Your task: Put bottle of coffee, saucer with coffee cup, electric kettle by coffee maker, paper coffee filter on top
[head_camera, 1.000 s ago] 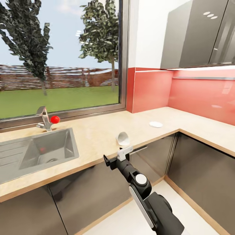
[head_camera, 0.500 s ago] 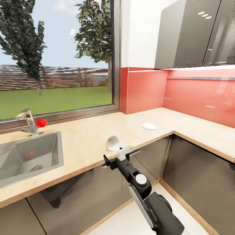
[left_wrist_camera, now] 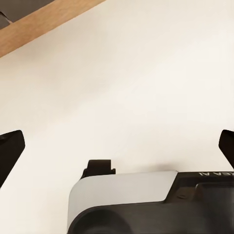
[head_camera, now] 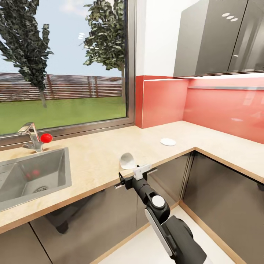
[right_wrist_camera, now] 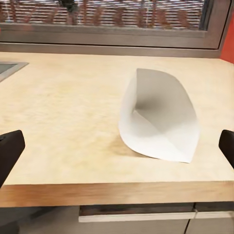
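The paper coffee filter (head_camera: 127, 160), a white cone, lies on its side on the kitchen countertop (head_camera: 91, 156) close to the front edge. In the right wrist view the paper coffee filter (right_wrist_camera: 158, 122) sits right of centre between the spread fingertips (right_wrist_camera: 9, 148). My right gripper (head_camera: 135, 175) hovers open just in front of the counter edge, a little short of the filter. The saucer (head_camera: 168, 142) rests further back to the right. My left gripper (left_wrist_camera: 117, 146) is open over pale floor. The coffee maker, bottle of coffee, coffee cup and electric kettle are out of view.
A steel sink (head_camera: 29, 176) with a tap (head_camera: 33, 137) and a red ball (head_camera: 46, 138) is at the left. A window runs behind the counter. The counter turns a corner at the right, under a red backsplash, a thin grey shelf board (head_camera: 227, 88) and grey wall cabinets (head_camera: 220, 36).
The camera turned right during the first half second, shifting the scene left in the picture. Since then my right gripper has barely moved and stays open before the filter.
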Robot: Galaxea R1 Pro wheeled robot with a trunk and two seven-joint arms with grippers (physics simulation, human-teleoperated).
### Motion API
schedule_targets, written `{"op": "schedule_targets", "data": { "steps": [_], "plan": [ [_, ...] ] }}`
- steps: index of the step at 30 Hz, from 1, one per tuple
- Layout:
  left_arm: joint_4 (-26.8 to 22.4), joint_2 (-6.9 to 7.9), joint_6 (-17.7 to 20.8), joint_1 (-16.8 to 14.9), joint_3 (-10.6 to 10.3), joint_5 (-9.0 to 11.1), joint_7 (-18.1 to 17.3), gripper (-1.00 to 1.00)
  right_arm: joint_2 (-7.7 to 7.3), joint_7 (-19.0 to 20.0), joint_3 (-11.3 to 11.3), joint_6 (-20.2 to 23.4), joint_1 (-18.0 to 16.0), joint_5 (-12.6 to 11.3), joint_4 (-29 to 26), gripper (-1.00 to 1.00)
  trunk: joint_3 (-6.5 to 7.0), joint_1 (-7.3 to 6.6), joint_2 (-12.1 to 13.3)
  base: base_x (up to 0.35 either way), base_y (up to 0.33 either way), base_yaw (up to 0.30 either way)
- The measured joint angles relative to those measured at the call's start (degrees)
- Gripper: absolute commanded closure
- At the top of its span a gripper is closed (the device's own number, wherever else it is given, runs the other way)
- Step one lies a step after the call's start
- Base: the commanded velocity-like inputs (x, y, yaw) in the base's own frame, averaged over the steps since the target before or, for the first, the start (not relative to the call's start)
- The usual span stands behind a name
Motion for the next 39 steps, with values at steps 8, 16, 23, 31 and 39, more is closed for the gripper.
{"op": "schedule_targets", "data": {
  "steps": [8,16,23,31,39],
  "plan": [
    [0.1,0.04,0.0,0.0,0.0,0.0,0.0,-1.00,0.81,-0.3,-0.1,0.0,-0.6,0.1,4.5,-1.00,0.00,0.00,0.0,0.003,0.000,0.000],
    [0.1,0.04,0.0,0.0,0.0,0.0,0.0,-1.00,1.29,-0.8,-0.1,0.0,-0.7,0.1,5.4,-1.00,0.00,-0.01,0.0,0.096,0.000,0.000],
    [0.3,0.49,0.0,0.0,0.2,0.0,0.1,-1.00,1.32,-0.8,-0.1,-0.1,-0.7,0.0,5.5,-1.00,0.00,0.00,0.0,0.017,0.000,0.000],
    [4.0,3.83,0.0,0.0,6.7,7.9,-0.1,-1.00,1.27,-0.8,-0.2,-0.1,-0.7,-0.9,5.3,-1.00,0.00,0.00,0.0,0.002,0.000,0.016],
    [6.1,3.38,0.0,0.0,7.2,11.2,-0.2,-1.00,1.25,-0.7,-0.3,-0.1,-0.7,-1.5,5.1,-1.00,0.00,0.00,0.0,0.000,0.000,0.203]
  ]
}}
